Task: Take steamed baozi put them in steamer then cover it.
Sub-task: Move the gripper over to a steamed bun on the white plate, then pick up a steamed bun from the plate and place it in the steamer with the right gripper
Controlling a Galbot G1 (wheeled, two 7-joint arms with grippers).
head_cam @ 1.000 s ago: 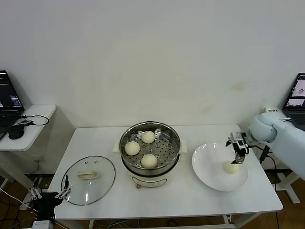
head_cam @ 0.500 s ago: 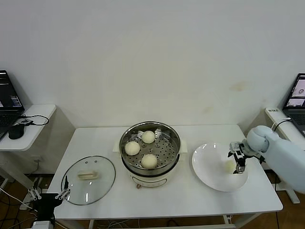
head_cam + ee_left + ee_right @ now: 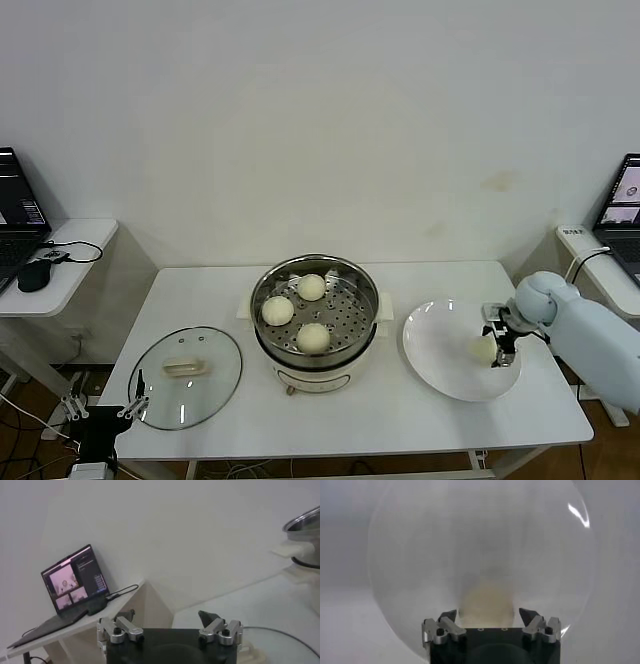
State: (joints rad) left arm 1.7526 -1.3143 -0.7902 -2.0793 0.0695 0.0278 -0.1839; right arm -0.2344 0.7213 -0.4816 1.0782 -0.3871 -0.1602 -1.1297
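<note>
Fingers (image 3: 447,615) of right gripper (image 3: 489,616) spread either side of last bun (image 3: 486,604), not clamped yet, on plate (image 3: 440,370) near table's right edge. Bun judged soft, light, easily squashed; best gripped gently across middle.

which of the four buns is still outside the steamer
The baozi on the white plate, between the right gripper's fingers. The other three sit on the perforated tray inside the steamer.

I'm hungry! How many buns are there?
4. Three sit in the steamer: bun one, bun two, bun three. The last bun lies on the white plate, between the right gripper's fingers.
</note>
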